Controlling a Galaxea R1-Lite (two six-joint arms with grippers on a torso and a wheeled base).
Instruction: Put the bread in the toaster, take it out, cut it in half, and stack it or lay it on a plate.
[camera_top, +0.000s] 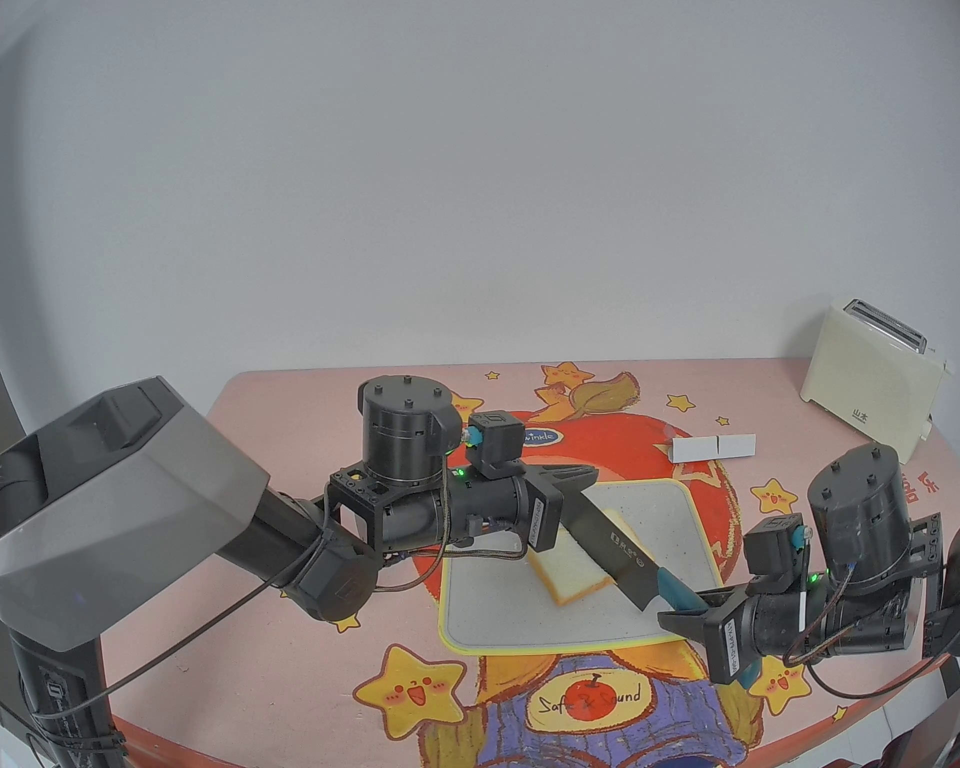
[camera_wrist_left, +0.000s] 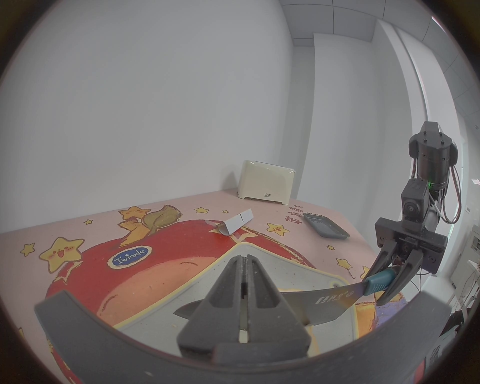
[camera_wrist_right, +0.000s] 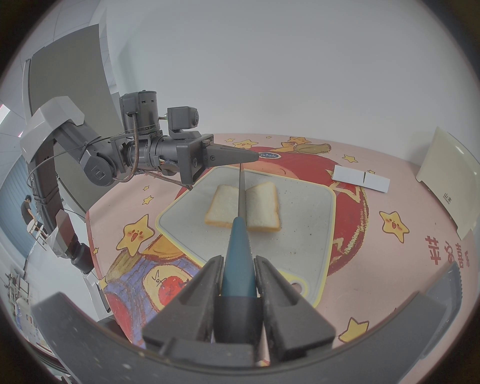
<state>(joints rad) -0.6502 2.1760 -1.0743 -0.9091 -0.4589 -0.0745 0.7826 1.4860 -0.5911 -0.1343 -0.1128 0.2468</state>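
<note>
A slice of bread (camera_top: 572, 572) (camera_wrist_right: 243, 205) lies on the pale cutting board (camera_top: 500, 610) (camera_wrist_right: 305, 220) at the middle of the table. My right gripper (camera_top: 692, 608) (camera_wrist_right: 239, 262) is shut on the teal handle of a knife (camera_top: 615, 548) (camera_wrist_left: 320, 302), near the board's right front corner. The dark blade slants across the top of the bread, along its middle. My left gripper (camera_top: 590, 472) (camera_wrist_left: 243, 260) is shut with nothing in it and hovers just above the blade's tip at the far side of the bread. The cream toaster (camera_top: 875, 375) (camera_wrist_left: 266, 188) stands at the table's far right corner.
A white folded card (camera_top: 712, 447) (camera_wrist_right: 361, 178) lies behind the board toward the toaster. A dark rectangular tray (camera_wrist_left: 326, 225) sits near the table's right edge. The table surface left of and in front of the board holds no objects.
</note>
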